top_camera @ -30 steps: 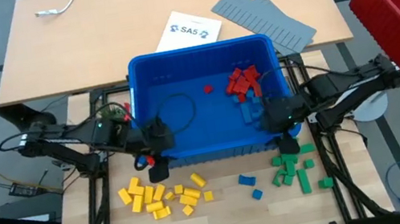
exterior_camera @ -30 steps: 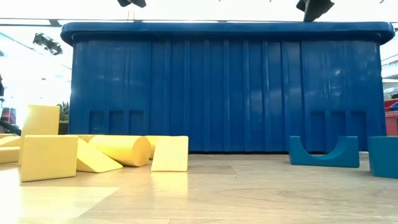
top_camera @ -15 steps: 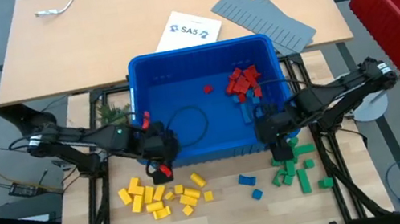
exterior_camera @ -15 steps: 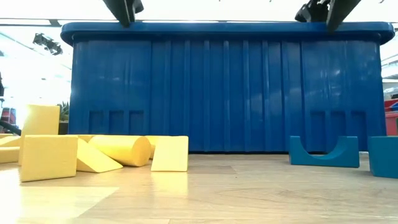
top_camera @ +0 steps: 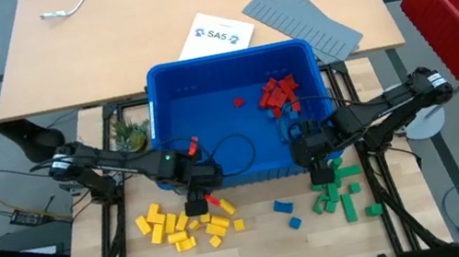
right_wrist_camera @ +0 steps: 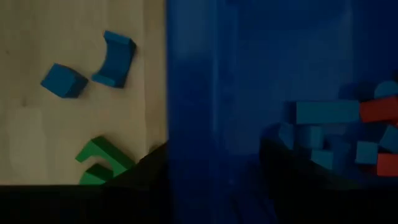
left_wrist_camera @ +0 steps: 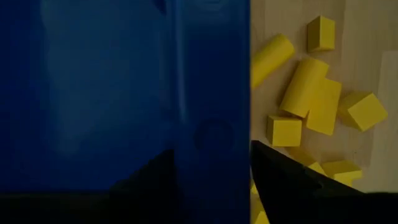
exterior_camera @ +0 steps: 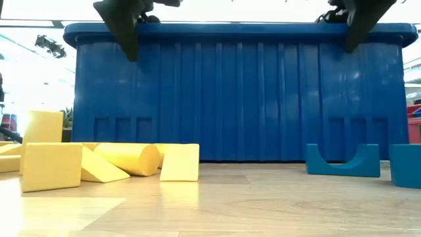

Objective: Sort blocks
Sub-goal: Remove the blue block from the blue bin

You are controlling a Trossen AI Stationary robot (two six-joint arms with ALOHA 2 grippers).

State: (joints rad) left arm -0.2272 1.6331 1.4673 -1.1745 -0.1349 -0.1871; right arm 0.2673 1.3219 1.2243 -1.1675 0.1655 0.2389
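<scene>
Both grippers straddle the blue bin's point(top_camera: 169, 92) near wall, fingers spread. Left gripper point(top_camera: 197, 205) sits lower-left of centre above yellow blocks point(top_camera: 185, 226). Right gripper point(top_camera: 320, 175) sits lower-right beside green blocks point(top_camera: 342, 196).

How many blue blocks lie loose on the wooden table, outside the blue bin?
2 in the high view: an arched block and a small cube. Others may be hidden.

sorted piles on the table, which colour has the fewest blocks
The blue pile: only a couple of pieces lie there, between the much larger yellow pile and the green pile.
</scene>
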